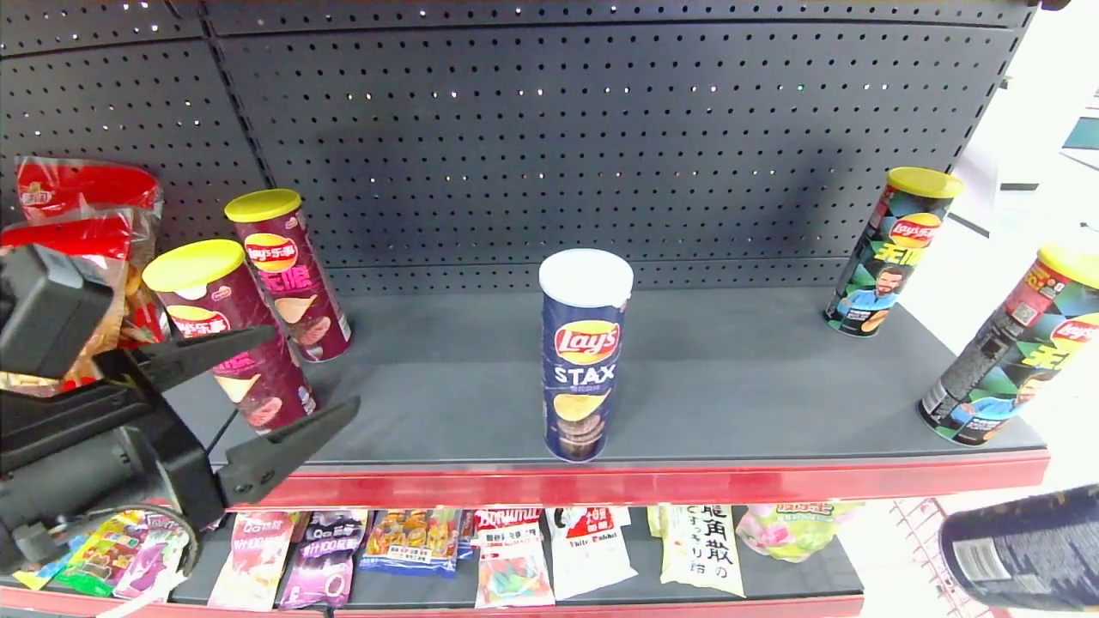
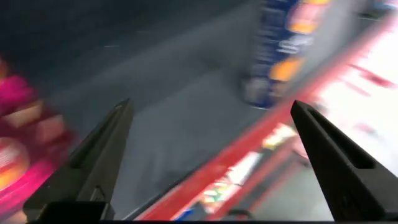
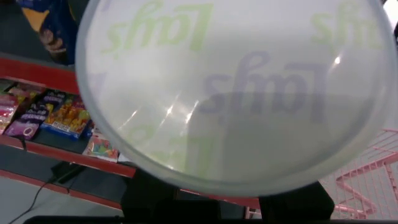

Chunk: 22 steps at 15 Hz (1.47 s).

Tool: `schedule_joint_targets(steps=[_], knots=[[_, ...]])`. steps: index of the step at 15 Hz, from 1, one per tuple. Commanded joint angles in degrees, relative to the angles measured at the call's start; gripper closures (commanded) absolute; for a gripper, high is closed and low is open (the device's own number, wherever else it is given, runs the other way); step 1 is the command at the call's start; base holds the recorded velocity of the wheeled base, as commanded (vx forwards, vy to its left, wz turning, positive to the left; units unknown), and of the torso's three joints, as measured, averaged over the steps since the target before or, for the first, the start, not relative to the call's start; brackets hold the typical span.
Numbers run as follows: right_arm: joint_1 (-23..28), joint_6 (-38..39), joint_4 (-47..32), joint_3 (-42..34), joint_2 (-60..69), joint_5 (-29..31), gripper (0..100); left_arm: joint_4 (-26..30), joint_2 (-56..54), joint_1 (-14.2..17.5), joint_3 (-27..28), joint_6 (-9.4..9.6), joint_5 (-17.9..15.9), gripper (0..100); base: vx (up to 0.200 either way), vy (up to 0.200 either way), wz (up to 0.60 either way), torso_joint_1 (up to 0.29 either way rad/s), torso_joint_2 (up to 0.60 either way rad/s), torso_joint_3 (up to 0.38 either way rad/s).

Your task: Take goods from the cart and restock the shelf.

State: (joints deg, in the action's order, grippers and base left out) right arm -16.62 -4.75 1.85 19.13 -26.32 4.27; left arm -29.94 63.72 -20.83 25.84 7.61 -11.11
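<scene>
A blue can [image 1: 584,356] stands upright at the middle of the shelf's [image 1: 730,378] red front edge, label facing out as stock should. The left gripper [image 1: 313,367] hangs released at the left front corner, just beside the nearer purple can [image 1: 232,343], holding nothing. Below the right front corner, the right gripper [image 3: 233,208] looks clenched on a dark can [image 1: 1022,549] lying on its side, probably the next one to shelve.
</scene>
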Motion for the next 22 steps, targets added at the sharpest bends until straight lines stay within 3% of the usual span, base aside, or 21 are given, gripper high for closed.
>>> schedule_joint_targets(steps=[1, 3, 5, 7, 9, 10, 12, 17, 22], knots=[[-0.08, 0.01, 3.95, 13.22, -21.49, -1.01, 100, 0.85, -6.33, -0.08, -2.47, 0.04, 6.71, 0, 0.0, 0.0, 0.0, 0.0, 0.0, 0.0], [-0.08, -0.08, 3.95, 21.04, -30.99, -3.65, 100, 2.61, -10.11, -0.08, -3.43, -0.05, 13.39, 0, 0.0, 0.0, 0.0, 0.0, 0.0, 0.0], [-0.08, -0.17, 3.95, 24.64, -35.64, -4.0, 100, 3.92, -12.66, -0.08, -4.22, -0.05, 14.53, 0, 0.0, 0.0, 0.0, 0.0, 0.0, 0.0], [-2.46, -1.57, 4.04, 31.5, -46.1, -4.09, 100, 14.38, -23.99, -0.08, -7.12, -0.4, 14.36, 0, 0.0, 0.0, 0.0, 0.0, 0.0, 0.0], [-3.34, -1.66, 4.04, 34.4, -50.41, -5.06, 100, 24.75, -30.76, -0.17, -6.16, -0.4, 14.27, 0, 0.0, 0.0, 0.0, 0.0, 0.0, 0.0], [-4.39, -1.66, 3.86, 37.39, -53.49, -7.43, 100, 33.19, -35.95, -0.17, -4.75, -0.4, 14.27, 0, 0.0, 0.0, 0.0, 0.0, 0.0, 0.0], [-4.92, -1.66, 4.04, 41.87, -59.46, -8.22, 100, 38.9, -40.43, -0.17, -3.96, -0.4, 14.27, 0, 0.0, 0.0, 0.0, 0.0, 0.0, 0.0], [-7.55, -1.66, 3.95, 53.65, -70.54, -9.01, 100, 40.14, -45.97, -0.08, -6.07, -0.49, 15.06, 0, 0.0, 0.0, 0.0, 0.0, 0.0, 0.0], [-11.07, -1.49, 3.86, 58.48, -76.6, -8.49, 100, 42.24, -48.87, 0.0, -7.12, -0.49, 16.29, 0, 0.0, 0.0, 0.0, 0.0, 0.0, 0.0]])
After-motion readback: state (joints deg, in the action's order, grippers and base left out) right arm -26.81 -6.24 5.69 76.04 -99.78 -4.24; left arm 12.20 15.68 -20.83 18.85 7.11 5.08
